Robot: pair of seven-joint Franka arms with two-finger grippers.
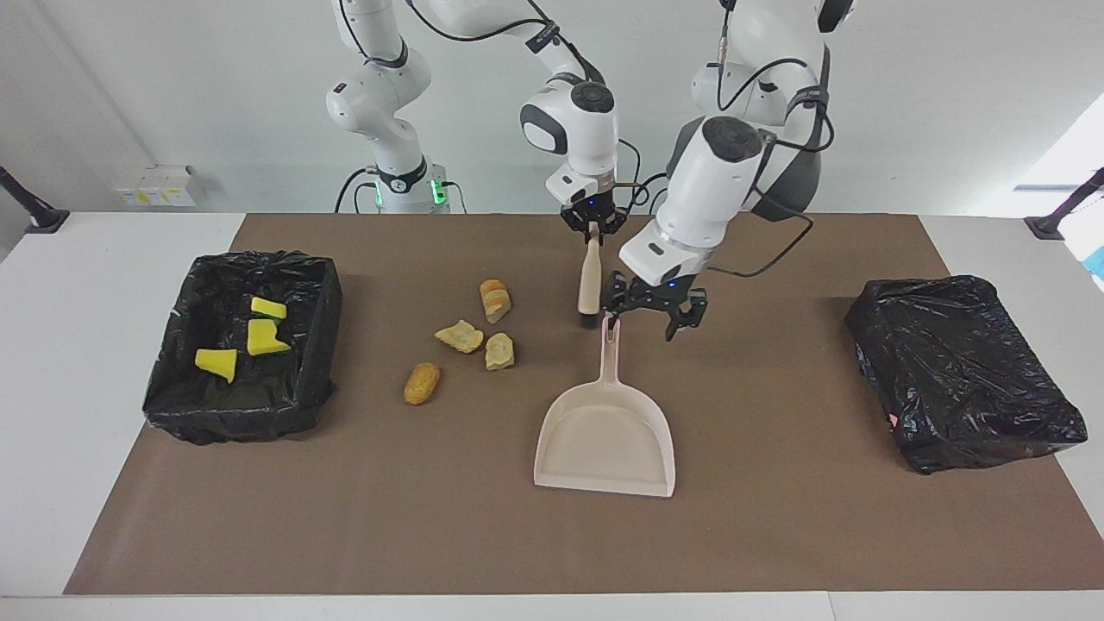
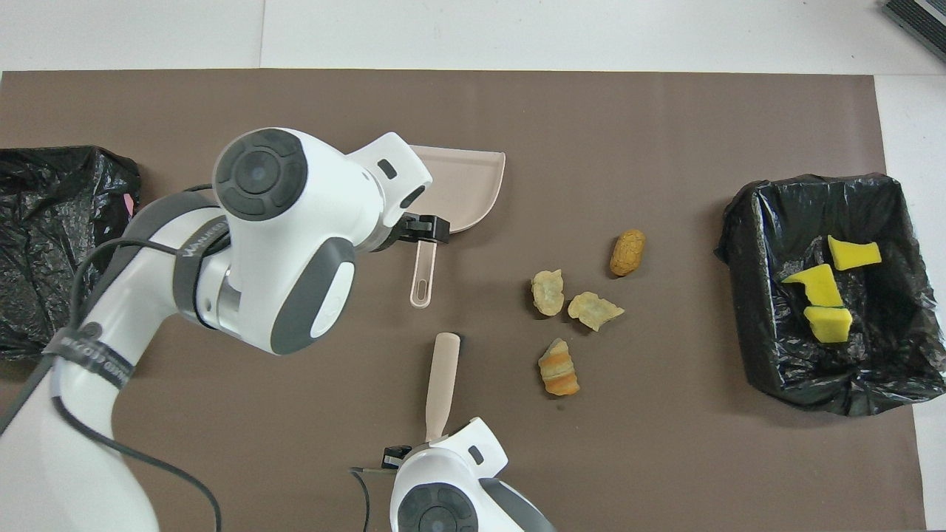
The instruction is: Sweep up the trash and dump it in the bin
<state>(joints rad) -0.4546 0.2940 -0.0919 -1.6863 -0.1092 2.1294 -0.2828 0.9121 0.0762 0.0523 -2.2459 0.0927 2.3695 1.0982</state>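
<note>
Now the right gripper [image 1: 592,229] has its jaws clamped on the brush [image 1: 590,280] handle — the left gripper [image 1: 645,312], jaws wide, hovers over the dustpan [image 1: 605,435] handle.

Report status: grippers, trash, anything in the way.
Right gripper shut on brush. Left gripper open over dustpan handle. Four bread chunks on mat, three sponge scraps in bin. Nothing blocking.
</note>
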